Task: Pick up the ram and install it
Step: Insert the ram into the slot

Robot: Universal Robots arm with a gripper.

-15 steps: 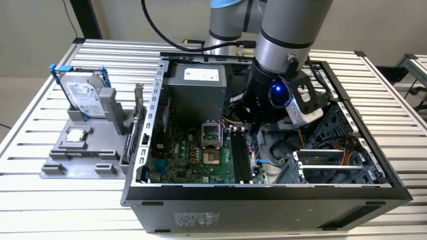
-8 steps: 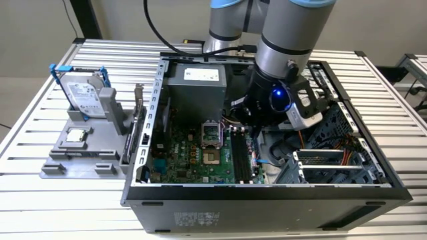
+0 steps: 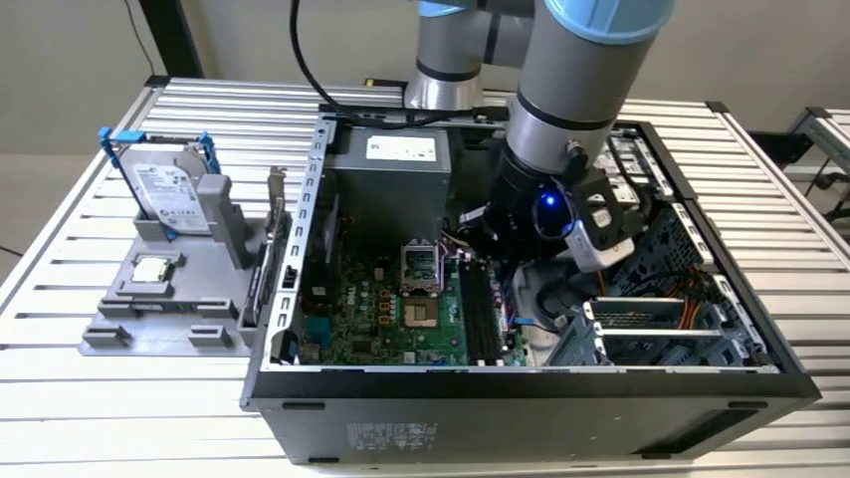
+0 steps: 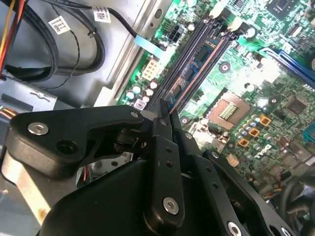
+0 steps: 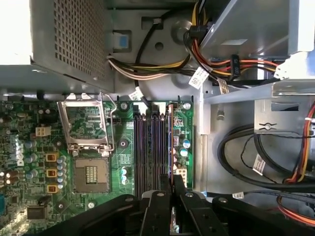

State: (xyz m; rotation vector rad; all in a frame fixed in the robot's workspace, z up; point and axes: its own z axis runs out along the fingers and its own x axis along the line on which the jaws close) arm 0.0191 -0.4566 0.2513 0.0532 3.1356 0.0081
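Observation:
The ram [image 5: 171,142] is held on edge above the motherboard's black slots [image 5: 147,147], on the side toward the drive bays. In the second wrist view its blue-green face with dark chips [image 4: 197,61] runs away from the fingertips. My gripper [image 5: 172,181] is shut on the middle of the stick, with its black fingers [image 4: 160,128] pressed together around the thin edge. In the exterior view the gripper [image 3: 512,271] reaches down into the open computer case [image 3: 531,383], over the slots.
An open CPU socket [image 5: 91,172] lies beside the slots. Cable bundles [image 5: 231,64] and a metal drive cage [image 3: 651,319] crowd the other side. Outside the case, a grey fixture [image 3: 159,309] holds a hard drive in a blue frame [image 3: 166,189], and an upright card [image 3: 275,229] stands close by.

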